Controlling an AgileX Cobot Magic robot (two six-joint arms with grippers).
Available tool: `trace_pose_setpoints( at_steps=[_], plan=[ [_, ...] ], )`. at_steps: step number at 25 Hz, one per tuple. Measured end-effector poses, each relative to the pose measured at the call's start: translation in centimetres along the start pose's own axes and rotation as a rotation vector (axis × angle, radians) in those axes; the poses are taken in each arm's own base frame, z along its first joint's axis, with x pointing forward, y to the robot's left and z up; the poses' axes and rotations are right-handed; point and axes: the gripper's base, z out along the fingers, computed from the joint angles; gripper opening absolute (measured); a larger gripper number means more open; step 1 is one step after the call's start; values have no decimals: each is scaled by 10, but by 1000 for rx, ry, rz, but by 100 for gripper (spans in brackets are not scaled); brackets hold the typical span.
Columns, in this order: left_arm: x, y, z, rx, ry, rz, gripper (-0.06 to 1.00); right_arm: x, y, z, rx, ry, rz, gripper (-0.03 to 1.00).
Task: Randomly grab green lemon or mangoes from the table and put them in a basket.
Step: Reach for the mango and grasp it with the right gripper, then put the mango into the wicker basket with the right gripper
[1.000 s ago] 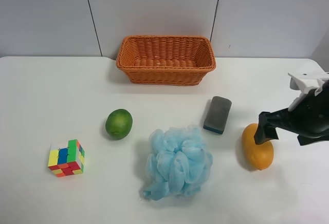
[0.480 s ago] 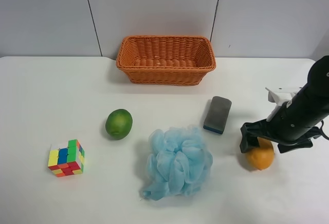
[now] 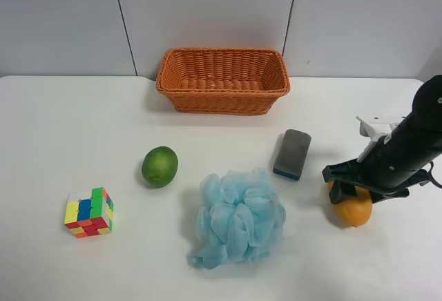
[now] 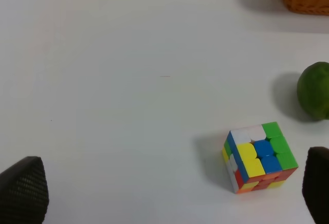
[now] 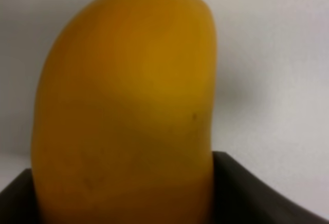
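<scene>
The yellow-orange mango (image 3: 355,210) lies on the white table (image 3: 69,121) at the exterior high view's right. My right gripper (image 3: 349,188) sits over it, fingers pressed on both sides. In the right wrist view the mango (image 5: 128,106) fills the frame between the dark fingers (image 5: 247,193). The green lemon (image 3: 159,166) lies left of centre and shows in the left wrist view (image 4: 314,91). The wicker basket (image 3: 222,98) stands at the back, empty. My left gripper (image 4: 169,193) is open and empty over bare table near the cube; its arm is out of the exterior high view.
A multicoloured puzzle cube (image 3: 89,212) sits at the front left and also shows in the left wrist view (image 4: 258,156). A blue mesh bath sponge (image 3: 238,217) lies at the front centre. A grey rectangular sponge (image 3: 292,153) lies between the basket and the mango.
My right gripper came down from beside the mango onto it and its fingers closed in. The mango shifted slightly. Nothing else moved.
</scene>
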Motion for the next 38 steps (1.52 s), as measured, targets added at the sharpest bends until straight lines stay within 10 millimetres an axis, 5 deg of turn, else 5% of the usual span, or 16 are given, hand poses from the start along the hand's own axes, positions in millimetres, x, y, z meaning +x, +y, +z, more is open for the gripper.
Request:
trace_pose_setpoints(
  at_steps=[13,23,27,32,38],
  plan=[
    [0,0,0,0,0,0,99,-2,2,-9,-19,-36,19,63],
    [0,0,0,0,0,0,99,-75,54,-128,-205,-462,-70,63],
    [0,0,0,0,0,0,99,-113,72,-152,-241,-614,-98,63],
    [0,0,0,0,0,0,99,-155,99,-125,-252,-624,-139,63],
    [0,0,0,0,0,0,99,-188,143,-59,-261,-591,-224,63]
  ],
)
